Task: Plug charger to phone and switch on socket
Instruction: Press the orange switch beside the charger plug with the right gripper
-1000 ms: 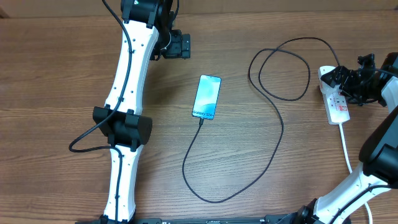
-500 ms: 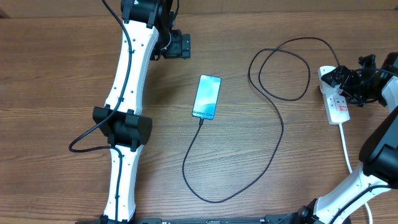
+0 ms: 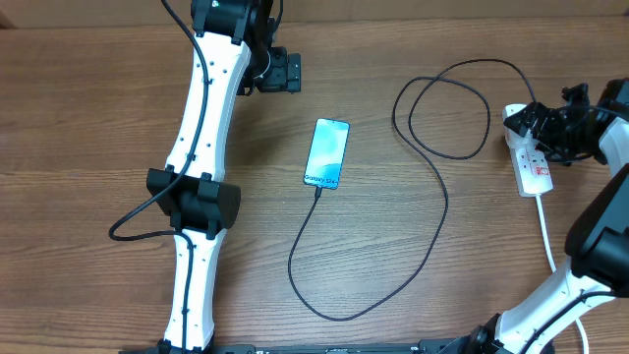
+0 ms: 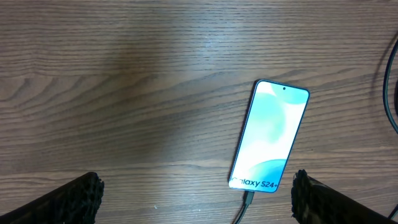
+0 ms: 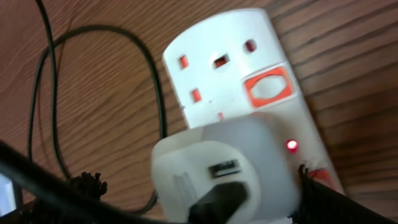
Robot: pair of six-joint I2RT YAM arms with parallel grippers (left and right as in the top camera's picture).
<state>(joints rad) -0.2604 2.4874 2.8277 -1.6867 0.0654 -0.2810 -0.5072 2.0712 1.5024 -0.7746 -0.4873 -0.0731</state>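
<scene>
Nearest the robot's base, the thin black charger (image 3: 339, 317) rounds its lowest bend on the wooden worktop (image 3: 88, 118), at 6 o'clock from the phone (image 3: 327, 154). Its connector sits in the phone's near end. The phone lies flat, blue screen up, about mid-worktop. From the bend the cable climbs toward 2 o'clock, makes a loose loop and reaches the far end of the socket (image 3: 536, 175), a white power strip at the 3 o'clock edge, whose thick white cord (image 3: 546, 236) trails toward the base. The right tool (image 3: 539, 126) hangs over that end, jaws spread wide either side of a white adapter (image 5: 217, 168) plugged into the strip; whether they touch it cannot be told. A small red light (image 5: 291, 145) glows beside the adapter. Farthest, at 11 o'clock from the phone, the left tool (image 3: 285, 71) hovers released, grasping nothing.
</scene>
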